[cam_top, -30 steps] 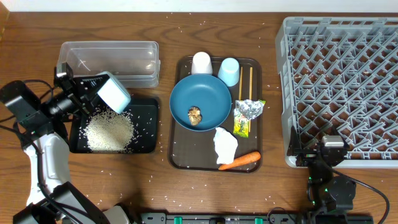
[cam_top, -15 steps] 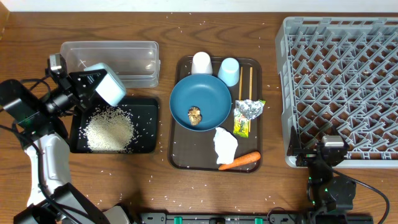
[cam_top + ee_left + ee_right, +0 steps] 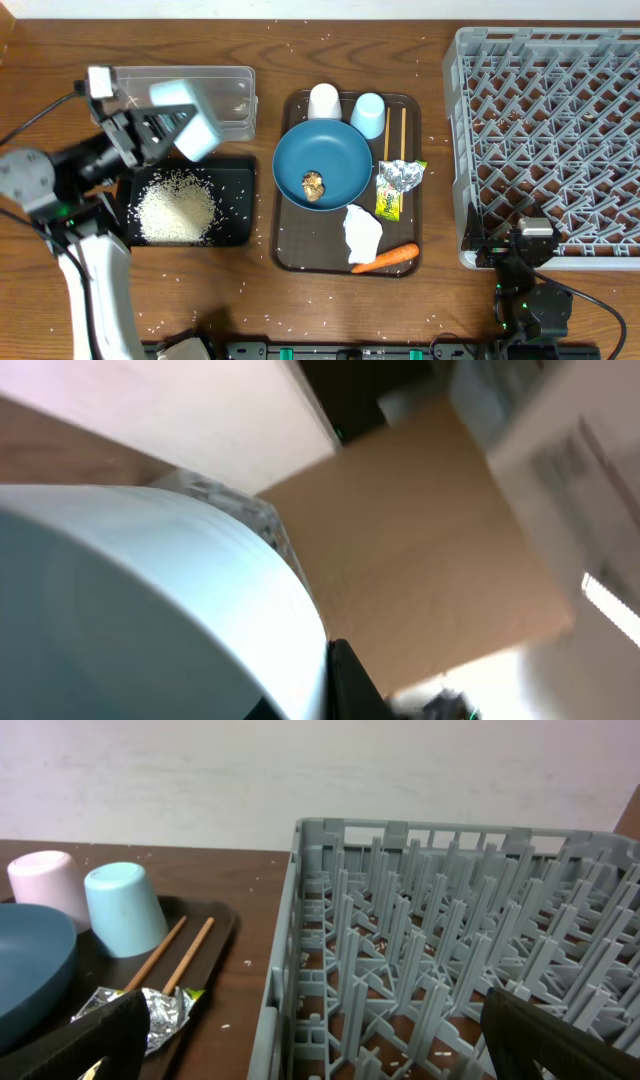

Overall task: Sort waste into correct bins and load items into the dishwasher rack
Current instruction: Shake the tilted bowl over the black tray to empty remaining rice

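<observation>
My left gripper (image 3: 158,127) is shut on the rim of the light-blue bowl (image 3: 186,119), held tilted in the air over the front edge of the clear tub (image 3: 215,88). In the left wrist view the bowl (image 3: 150,610) fills the left side beside one dark finger (image 3: 350,682). White rice (image 3: 175,210) lies heaped in the black tray (image 3: 232,218). My right gripper (image 3: 535,240) stands open at the grey rack's (image 3: 560,120) front edge. In the right wrist view it (image 3: 320,1055) holds nothing.
The brown tray (image 3: 298,250) holds the dark-blue plate (image 3: 335,150) with a brown lump (image 3: 313,185), a white cup (image 3: 323,100), a light-blue cup (image 3: 368,113), chopsticks (image 3: 395,130), foil (image 3: 402,175), a wrapper (image 3: 388,205), a napkin (image 3: 362,232) and a carrot (image 3: 385,258). Loose grains dot the table.
My left arm has lifted the bowl up and back, from over the black tray toward the clear tub. The right arm has not moved.
</observation>
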You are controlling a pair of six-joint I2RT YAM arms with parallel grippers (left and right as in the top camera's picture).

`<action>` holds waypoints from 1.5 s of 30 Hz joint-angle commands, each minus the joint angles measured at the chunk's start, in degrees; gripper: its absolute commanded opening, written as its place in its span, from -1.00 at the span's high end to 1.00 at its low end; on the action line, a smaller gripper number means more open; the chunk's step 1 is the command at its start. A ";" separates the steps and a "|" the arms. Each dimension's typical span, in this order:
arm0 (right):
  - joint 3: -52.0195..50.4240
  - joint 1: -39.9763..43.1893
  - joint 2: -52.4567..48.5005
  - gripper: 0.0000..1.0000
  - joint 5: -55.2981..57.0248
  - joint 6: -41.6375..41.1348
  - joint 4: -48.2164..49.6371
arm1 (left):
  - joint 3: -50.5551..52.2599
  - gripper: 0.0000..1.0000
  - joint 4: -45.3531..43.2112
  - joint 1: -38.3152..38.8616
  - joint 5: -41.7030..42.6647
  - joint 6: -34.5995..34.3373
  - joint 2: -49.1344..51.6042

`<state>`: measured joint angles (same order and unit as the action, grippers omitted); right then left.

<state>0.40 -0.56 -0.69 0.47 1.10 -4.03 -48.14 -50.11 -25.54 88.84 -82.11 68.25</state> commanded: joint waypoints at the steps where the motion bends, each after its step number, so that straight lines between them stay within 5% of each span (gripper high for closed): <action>1: -0.09 -0.26 0.35 -0.98 0.13 0.44 -0.22 | -0.68 0.88 -0.74 3.17 1.22 -2.23 -3.89; 6: -0.09 -0.26 0.35 -0.99 0.13 0.44 -0.24 | -0.66 0.87 -0.52 6.62 1.16 0.04 -4.13; 13: -0.09 -0.26 0.35 -0.99 0.13 0.44 -0.24 | -0.66 0.88 0.09 3.48 -2.47 16.61 4.00; 23: -0.09 -0.26 0.35 -0.99 0.13 0.44 -0.24 | -0.66 0.88 10.40 -1.11 -1.27 -10.97 11.69; 29: -0.09 -0.26 0.37 -0.98 0.13 0.44 -0.24 | -0.66 0.88 12.79 -1.70 -0.81 -14.73 11.78; 32: -0.09 -0.26 0.35 -0.98 0.13 0.44 -0.22 | -0.66 0.88 12.94 -2.27 -5.33 -7.26 12.07; 35: -0.09 -0.26 0.35 -0.99 0.13 0.44 -0.24 | -0.66 0.88 17.33 -1.97 -0.11 -12.90 12.13; 38: -0.09 -0.26 0.35 -0.98 0.13 0.44 -0.22 | -0.63 0.88 17.00 -2.16 -4.28 -2.58 12.33; 41: -0.09 -0.26 0.37 -0.98 0.13 0.46 -0.22 | -0.59 0.88 24.28 -2.14 -0.96 -5.03 12.24; 44: -0.09 -0.26 0.35 -0.98 0.13 0.44 -0.24 | -0.33 0.87 25.62 -3.15 -6.43 6.01 13.03; 45: -0.09 -0.26 0.35 -0.98 0.13 0.44 -0.24 | -0.28 0.88 29.03 -3.32 -5.22 4.94 13.18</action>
<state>0.40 -0.56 -0.69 0.47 1.08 -4.03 -48.29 -23.66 -27.83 84.33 -83.94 80.64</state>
